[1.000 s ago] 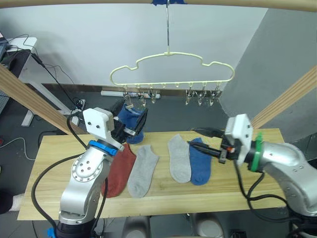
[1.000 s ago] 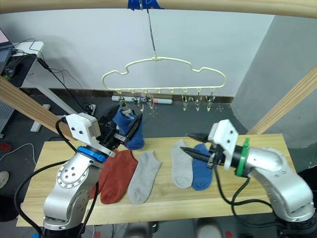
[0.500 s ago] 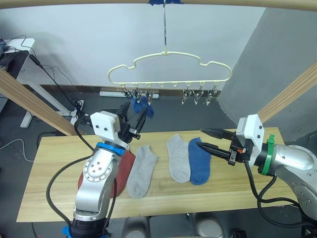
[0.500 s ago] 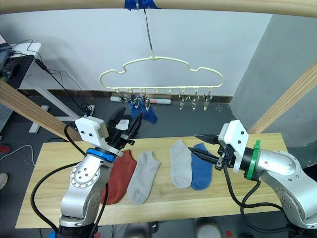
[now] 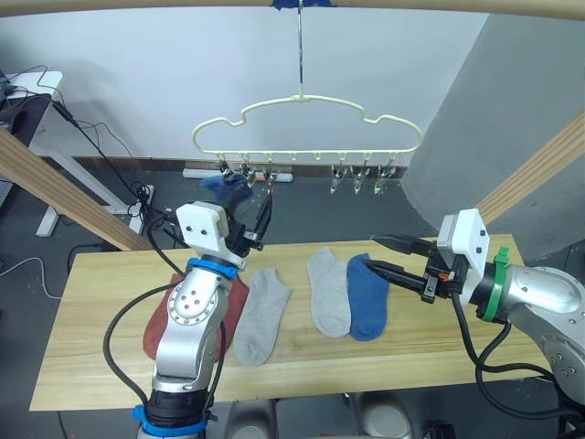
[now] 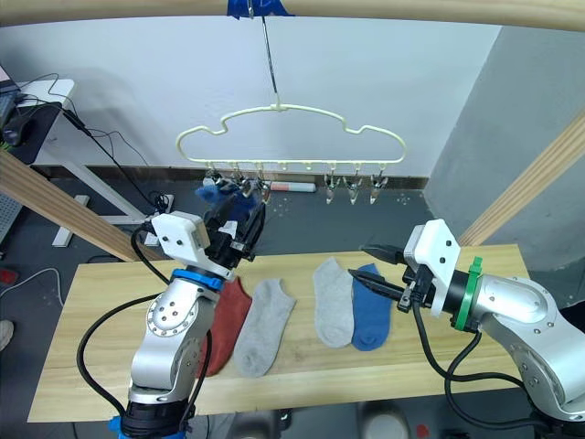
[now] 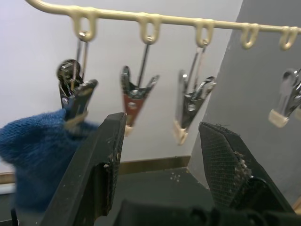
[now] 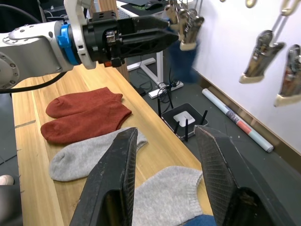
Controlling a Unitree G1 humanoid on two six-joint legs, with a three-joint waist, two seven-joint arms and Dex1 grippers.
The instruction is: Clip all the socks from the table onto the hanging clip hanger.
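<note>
Left hand (image 7: 160, 155), fingers spread and empty, hovers just below the hanger (image 5: 306, 123), whose end clip barely pinches a blue sock (image 7: 35, 146) that could slip free if nudged.

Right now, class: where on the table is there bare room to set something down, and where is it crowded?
Bare planks lie at the table's left end, beyond the rust-red socks, and along the front edge. The middle is crowded: grey socks, a blue sock, and the right claw over it.
</note>
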